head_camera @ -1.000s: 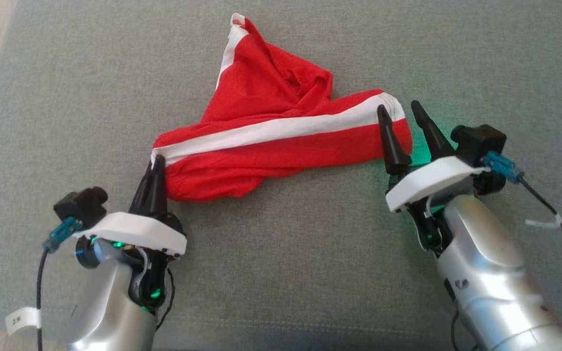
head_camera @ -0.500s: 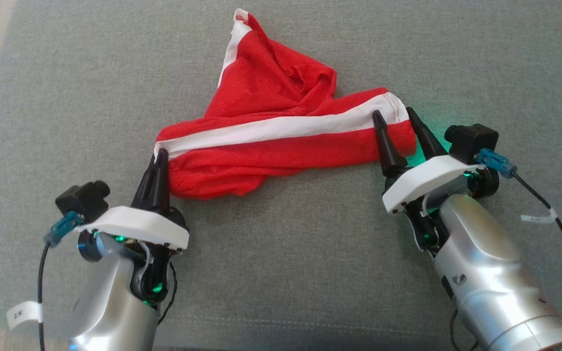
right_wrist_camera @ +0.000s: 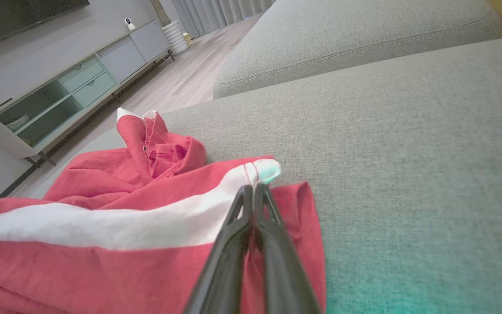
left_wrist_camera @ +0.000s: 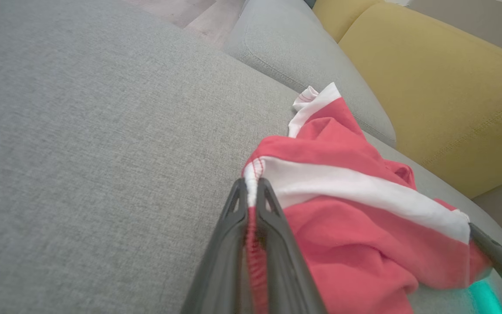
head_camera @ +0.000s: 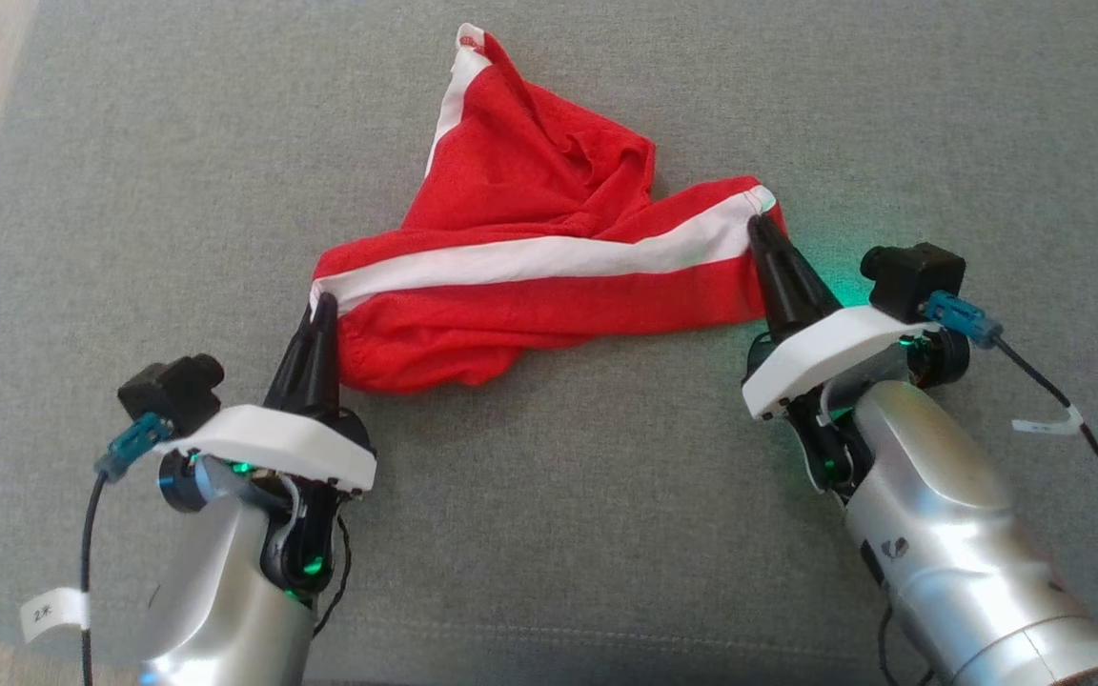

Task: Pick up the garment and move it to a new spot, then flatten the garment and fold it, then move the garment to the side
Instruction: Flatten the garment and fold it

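Garment [head_camera: 530,286], red with a white stripe, lies bunched on the grey cushion [head_camera: 606,524]. Left gripper [head_camera: 323,310] pinches the hem at one end, and right gripper [head_camera: 759,229] pinches the other end.

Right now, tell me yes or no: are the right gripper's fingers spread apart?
No: the right wrist view shows the right gripper with its fingers pressed together on the white-striped end of the red garment.

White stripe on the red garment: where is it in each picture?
Head view: white stripe runs across the centre.
Left wrist view: stripe right of centre, slanting down rightward.
Right wrist view: stripe lower left, rising to centre.
Shared landmark: right gripper pinching one stripe end.
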Available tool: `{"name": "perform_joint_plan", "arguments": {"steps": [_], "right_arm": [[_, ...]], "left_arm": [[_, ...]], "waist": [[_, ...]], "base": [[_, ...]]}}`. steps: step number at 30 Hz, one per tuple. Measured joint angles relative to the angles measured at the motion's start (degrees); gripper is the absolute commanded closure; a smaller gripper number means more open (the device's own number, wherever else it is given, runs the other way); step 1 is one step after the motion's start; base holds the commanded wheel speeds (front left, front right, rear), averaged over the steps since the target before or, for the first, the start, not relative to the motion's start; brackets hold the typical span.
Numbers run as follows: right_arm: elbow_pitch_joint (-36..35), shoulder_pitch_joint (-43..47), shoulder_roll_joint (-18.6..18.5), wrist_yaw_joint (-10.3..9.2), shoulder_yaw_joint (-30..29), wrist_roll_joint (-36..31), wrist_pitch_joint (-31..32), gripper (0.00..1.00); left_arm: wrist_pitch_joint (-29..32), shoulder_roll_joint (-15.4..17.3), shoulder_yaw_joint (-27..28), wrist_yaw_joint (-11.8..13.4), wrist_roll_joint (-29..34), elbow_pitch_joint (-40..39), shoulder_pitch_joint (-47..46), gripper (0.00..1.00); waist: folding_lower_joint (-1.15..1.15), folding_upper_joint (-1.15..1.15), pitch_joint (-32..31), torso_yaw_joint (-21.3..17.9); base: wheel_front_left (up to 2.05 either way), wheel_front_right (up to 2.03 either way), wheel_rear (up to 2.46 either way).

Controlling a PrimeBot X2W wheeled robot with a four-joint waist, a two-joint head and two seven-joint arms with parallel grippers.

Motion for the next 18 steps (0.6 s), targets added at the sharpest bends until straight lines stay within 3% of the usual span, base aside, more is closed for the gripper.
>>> {"name": "perform_joint_plan", "arguments": {"steps": [12, 18], "right_arm": [[-3.7, -0.8, 0.0, 0.00, -3.9, -1.7, 0.0, 1.00], [-12.3, -0.8, 0.0, 0.00, -7.6, -3.3, 0.0, 1.00]], "left_arm": [[0.0, 0.4, -0.4, 0.0, 0.7, -0.5, -0.1, 1.00], [0.0, 4.5, -2.6, 0.0, 3.1, -2.4, -5.1, 1.00]], "waist": [[0.00, 0.00, -2.1, -0.8], [0.00, 0.00, -5.1, -2.8]], "base": [[0.00, 0.00, 0.00], [0.00, 0.00, 0.00]]}}
